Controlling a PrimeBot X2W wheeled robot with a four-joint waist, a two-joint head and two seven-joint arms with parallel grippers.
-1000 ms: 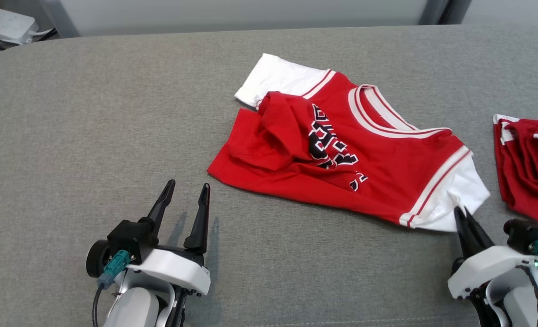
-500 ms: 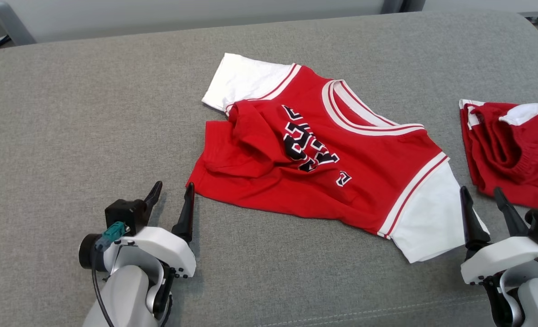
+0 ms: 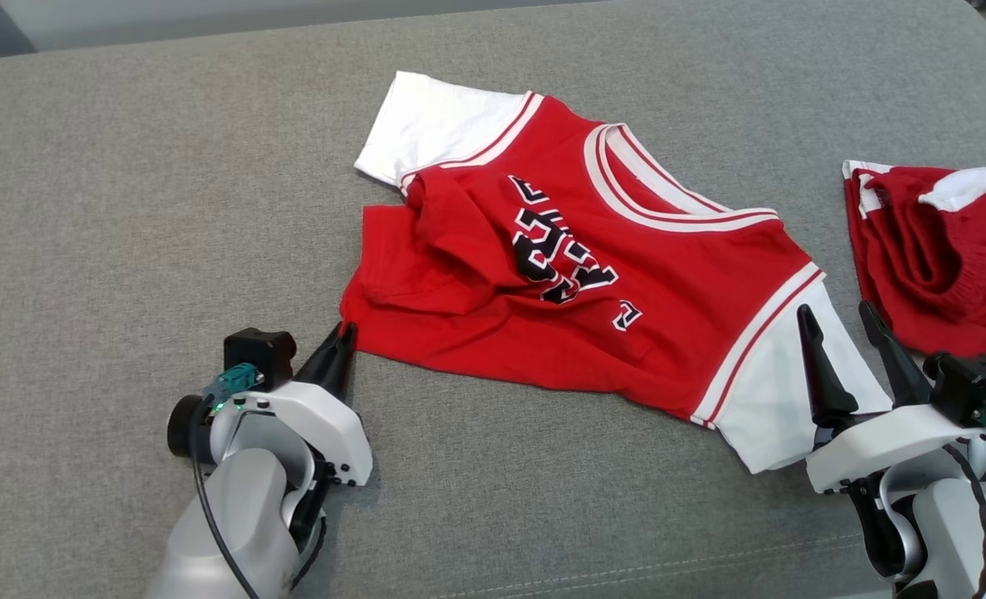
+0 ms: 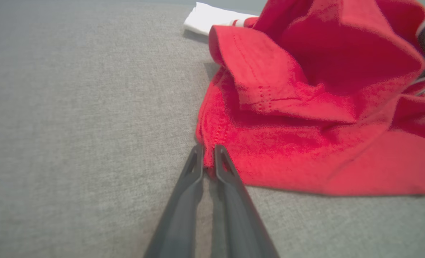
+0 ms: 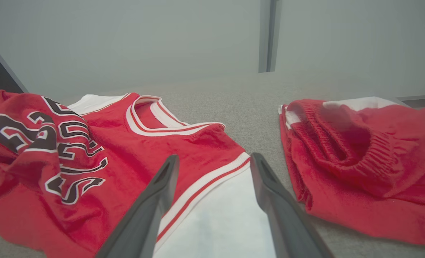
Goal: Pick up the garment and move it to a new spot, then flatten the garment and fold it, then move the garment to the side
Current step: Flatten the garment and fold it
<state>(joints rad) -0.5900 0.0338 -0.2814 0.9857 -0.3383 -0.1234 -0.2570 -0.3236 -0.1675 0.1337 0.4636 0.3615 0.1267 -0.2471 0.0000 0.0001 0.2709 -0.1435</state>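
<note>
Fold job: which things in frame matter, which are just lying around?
In the job: red jersey; left gripper, shut on its hem corner; right gripper, open over the white sleeve.
Lying about: second red garment, crumpled at the right; grey padded surface under everything.

grey fabric surface (image 3: 126, 208): rumpled red-white jersey (image 3: 667, 274), red shorts (image 3: 958, 274) beside.

parted fingers (image 5: 153, 204) over white sleeve (image 5: 219, 225)

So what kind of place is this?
Probably a robot test room for folding clothes: a grey cloth-covered table, a red jersey and shorts laid on it, and plain pale walls behind.
</note>
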